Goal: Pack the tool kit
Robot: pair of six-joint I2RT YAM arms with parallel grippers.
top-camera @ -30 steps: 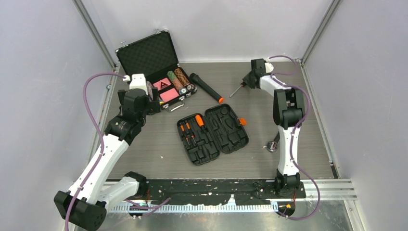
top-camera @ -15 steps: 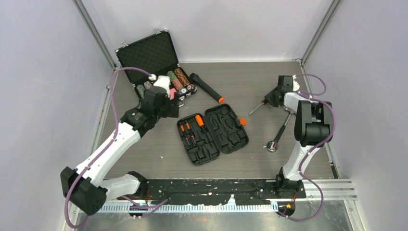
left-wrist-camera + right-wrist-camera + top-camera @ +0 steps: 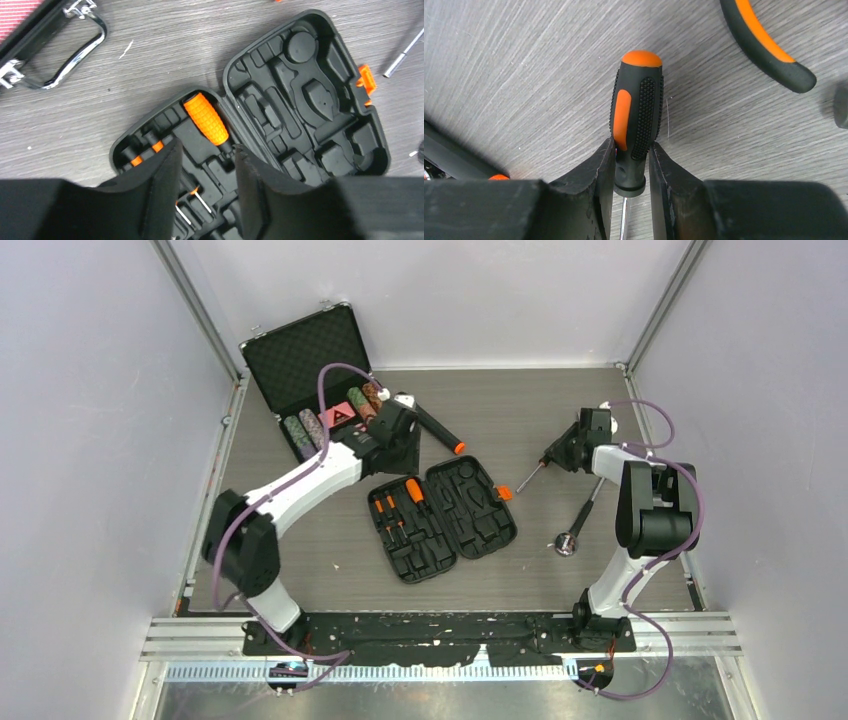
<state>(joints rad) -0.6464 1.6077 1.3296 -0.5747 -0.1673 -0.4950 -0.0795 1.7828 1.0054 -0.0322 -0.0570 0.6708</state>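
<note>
**Top view:** The left claw (image 3: 405, 440) hangs over the back left edge of the tool kit case (image 3: 445, 515). The case lies open in the middle of the table (image 3: 300, 550). The black flashlight (image 3: 435, 430) sits just behind it. The chip case (image 3: 305, 360) stands open in the back left corner by the wall. There is bare table in front of the tool kit and to its right. A metal wrench (image 3: 580, 520) lies there. The left arm is bent, with its elbow high. The right arm is bent high, and the right claw (image 3: 555, 453) points its screwdriver (image 3: 530, 477) at the orange latch (image 3: 504, 493). A second ago the left arm was back at the chip case. The right claw was farther back.

**Left wrist view:** The left claw (image 3: 206, 150) is partly open and holds nothing. Under it, the fat orange handle (image 3: 206, 117) sits in its slot. The right half of the case has bare slots.

**Right wrist view:** The right claw (image 3: 631, 150) squeezes the screwdriver (image 3: 636, 100) by the bottom of its handle. A pliers handle (image 3: 764, 42) lies near.
</note>
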